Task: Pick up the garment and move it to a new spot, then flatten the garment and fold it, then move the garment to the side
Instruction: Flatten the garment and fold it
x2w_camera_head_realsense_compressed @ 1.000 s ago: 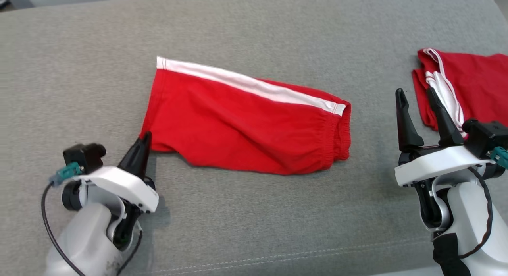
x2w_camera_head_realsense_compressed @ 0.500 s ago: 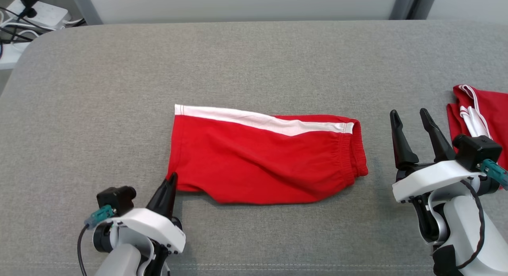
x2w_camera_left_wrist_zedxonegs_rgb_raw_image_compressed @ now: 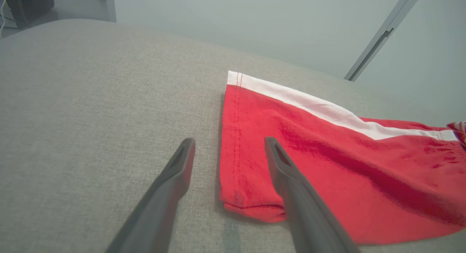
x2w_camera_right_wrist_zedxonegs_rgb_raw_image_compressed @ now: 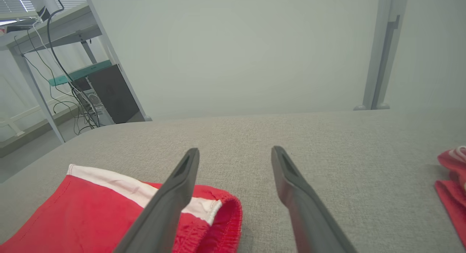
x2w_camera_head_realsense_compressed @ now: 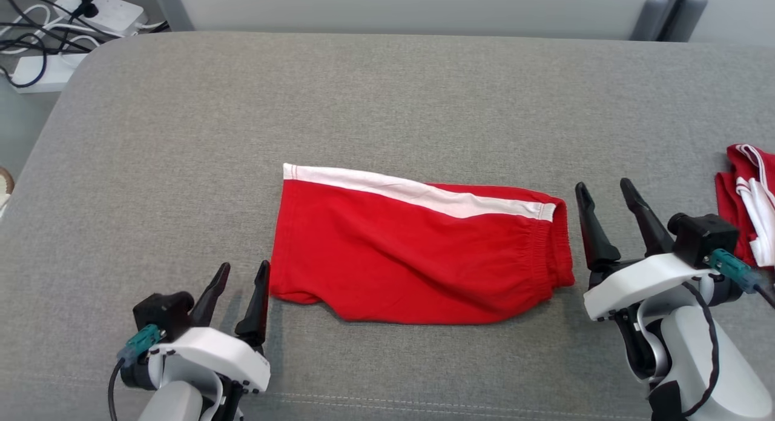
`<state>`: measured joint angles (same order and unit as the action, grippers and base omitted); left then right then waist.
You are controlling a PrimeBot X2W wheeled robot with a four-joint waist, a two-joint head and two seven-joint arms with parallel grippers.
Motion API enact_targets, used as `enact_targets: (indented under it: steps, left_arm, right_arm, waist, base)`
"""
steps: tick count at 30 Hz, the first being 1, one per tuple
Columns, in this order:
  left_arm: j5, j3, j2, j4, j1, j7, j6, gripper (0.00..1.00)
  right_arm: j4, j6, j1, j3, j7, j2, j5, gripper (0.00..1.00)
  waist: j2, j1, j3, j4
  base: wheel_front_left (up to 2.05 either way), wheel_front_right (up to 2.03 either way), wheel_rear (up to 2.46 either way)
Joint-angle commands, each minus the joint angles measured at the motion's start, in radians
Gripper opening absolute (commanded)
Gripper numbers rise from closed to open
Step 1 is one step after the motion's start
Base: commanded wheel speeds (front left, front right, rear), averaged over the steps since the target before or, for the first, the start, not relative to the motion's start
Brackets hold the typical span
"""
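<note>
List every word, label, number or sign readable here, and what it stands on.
None can be read.
The red shorts with a white side stripe bear no print, nor does the grey fabric surface.
The white power strip is too small to show any marking.

**Materials and finishes at my bench**

Garment (x2w_camera_head_realsense_compressed: 418, 257): soft red cloth, matt, lightly creased. It has a white cloth stripe (x2w_camera_head_realsense_compressed: 424, 194) and a gathered, puckered waistband (x2w_camera_head_realsense_compressed: 548, 251).
Table cover (x2w_camera_head_realsense_compressed: 387, 106): grey woven fabric, coarse and matt.
My left gripper (x2w_camera_head_realsense_compressed: 245, 265) and right gripper (x2w_camera_head_realsense_compressed: 602, 183): fingers (x2w_camera_head_realsense_compressed: 259, 300) of smooth, dark, matt plastic; white wrist shells (x2w_camera_head_realsense_compressed: 642, 275), faintly glossy.
Second garment (x2w_camera_head_realsense_compressed: 748, 209): matching red cloth with white trim.
</note>
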<state>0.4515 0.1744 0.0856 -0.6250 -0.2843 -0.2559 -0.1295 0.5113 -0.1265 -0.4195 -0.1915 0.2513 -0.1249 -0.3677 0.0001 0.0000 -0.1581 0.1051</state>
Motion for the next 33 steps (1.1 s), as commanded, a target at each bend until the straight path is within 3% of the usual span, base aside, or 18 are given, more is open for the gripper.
enact_targets:
  steps: [1,10,19,24,29,33]
  left_arm:
    - [-0.026,-0.048,0.022,0.038,0.004,-0.006,0.009,1.00]
    - [-0.192,-0.156,0.001,0.225,0.084,-0.006,0.016,1.00]
    - [-0.238,-0.190,-0.021,0.257,0.114,-0.006,0.006,1.00]
    - [-0.247,-0.197,-0.026,0.267,0.114,-0.006,0.004,1.00]
    - [-0.249,-0.187,-0.030,0.273,0.118,-0.006,0.001,1.00]
    - [-0.242,-0.173,-0.032,0.268,0.125,-0.006,0.000,1.00]
  right_arm:
    - [-0.011,-0.004,0.002,-0.020,0.010,0.010,0.006,1.00]
    - [0.104,-0.004,0.031,0.003,0.010,0.044,0.045,1.00]
    - [0.199,-0.004,0.031,0.037,0.010,0.066,0.030,1.00]
    - [0.179,-0.004,0.021,0.051,0.010,0.070,0.033,1.00]
    - [0.059,-0.004,0.041,0.107,0.010,0.072,0.075,1.00]
    - [-0.003,-0.004,0.072,0.093,0.010,0.074,0.104,1.00]
  waist:
    - [-0.0001,0.0000,0.002,0.008]
    - [-0.0001,0.0000,0.007,0.050]
    - [-0.0001,0.0000,0.014,0.082]
    - [-0.0001,0.0000,0.009,0.092]
    - [-0.0001,0.0000,0.008,0.098]
    - [-0.0001,0.0000,0.012,0.097]
  base:
    - [0.00,0.00,0.00]
    - [0.00,0.00,0.00]
    - [0.00,0.00,0.00]
    - [0.00,0.00,0.00]
    - [0.00,0.00,0.00]
    - [0.00,0.00,0.00]
